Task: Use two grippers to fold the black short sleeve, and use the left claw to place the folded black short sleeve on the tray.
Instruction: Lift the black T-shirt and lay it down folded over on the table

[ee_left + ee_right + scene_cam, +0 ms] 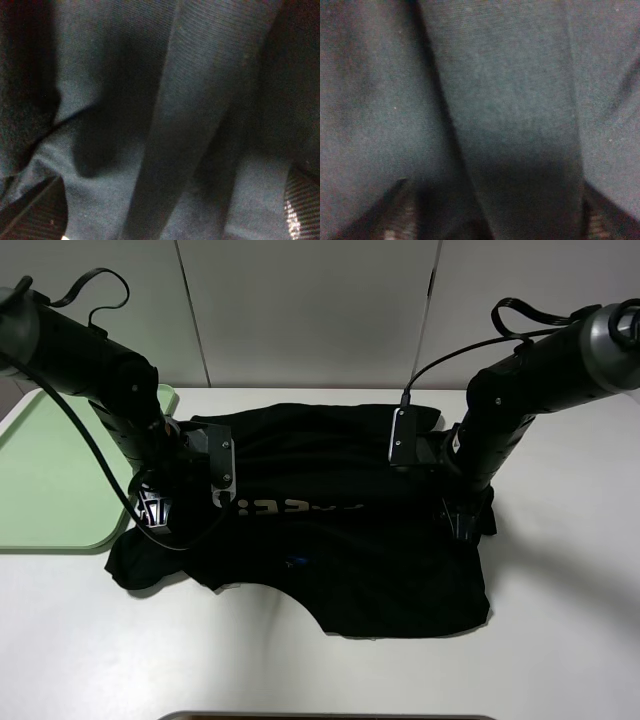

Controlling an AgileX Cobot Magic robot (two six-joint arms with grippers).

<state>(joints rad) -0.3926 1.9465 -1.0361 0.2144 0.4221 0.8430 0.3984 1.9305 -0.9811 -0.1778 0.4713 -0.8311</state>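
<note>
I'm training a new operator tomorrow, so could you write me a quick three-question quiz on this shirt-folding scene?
1. Seen from the high camera, the tray sits where? A) left of the black short sleeve B) right of it C) at the table's near edge
2. True or false: the black short sleeve lies folded on the tray.
3. What colour is the small mark on the black short sleeve's front?
Key: 1 A; 2 false; 3 blue.

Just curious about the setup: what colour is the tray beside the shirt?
The tray is pale mint green, seen best in the high camera view.
</note>
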